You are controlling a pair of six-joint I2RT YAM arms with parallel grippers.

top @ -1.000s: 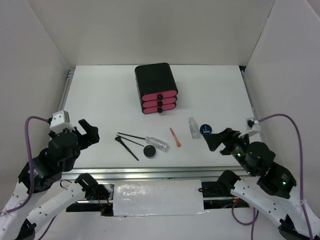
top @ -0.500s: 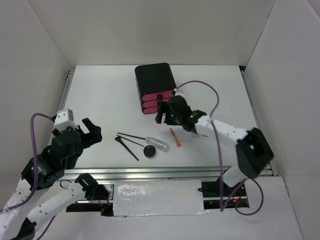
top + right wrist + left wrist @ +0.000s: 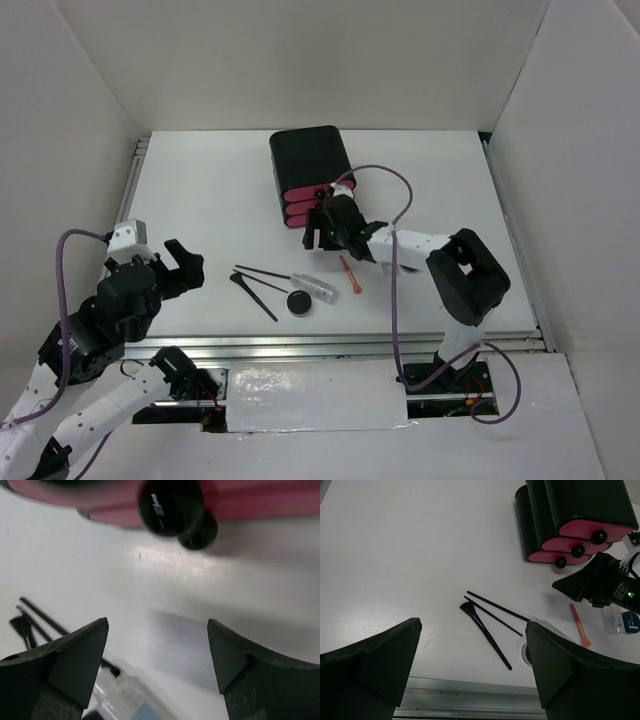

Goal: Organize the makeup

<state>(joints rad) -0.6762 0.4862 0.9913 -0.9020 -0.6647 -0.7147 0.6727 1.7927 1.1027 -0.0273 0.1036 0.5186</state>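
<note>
- The makeup lies in a loose row on the white table (image 3: 200,200), between its middle and the near edge and just in front of the black chest (image 3: 310,160).
- Three thin black brushes (image 3: 468,609) lie flat at the left of the row. Two slim ones run roughly left to right, sloping slightly nearer toward their right ends. The third has its bristle head at the left and its handle angles toward the near right.
- The clear tube (image 3: 315,285) lies flat to the right of the brushes, its long axis left to right, with the right end a little nearer you.
- The round black compact (image 3: 298,302) sits just beside the tube on its near side.
- The orange-pink stick (image 3: 351,276) lies right of the tube, running mostly far to near, its broader end nearer and leaning right.
- The small clear bottle (image 3: 611,621) and the dark blue round jar (image 3: 631,626) sit close together further right; from above, your right arm covers them.
- The chest's three pink drawers face the near edge, each with a black knob (image 3: 170,505).
- Your right gripper (image 3: 156,630) hangs low in front of the lowest knobs, fingers apart, holding nothing.
- Your left gripper (image 3: 472,626) hovers left of the brushes, fingers wide apart and empty.
</note>
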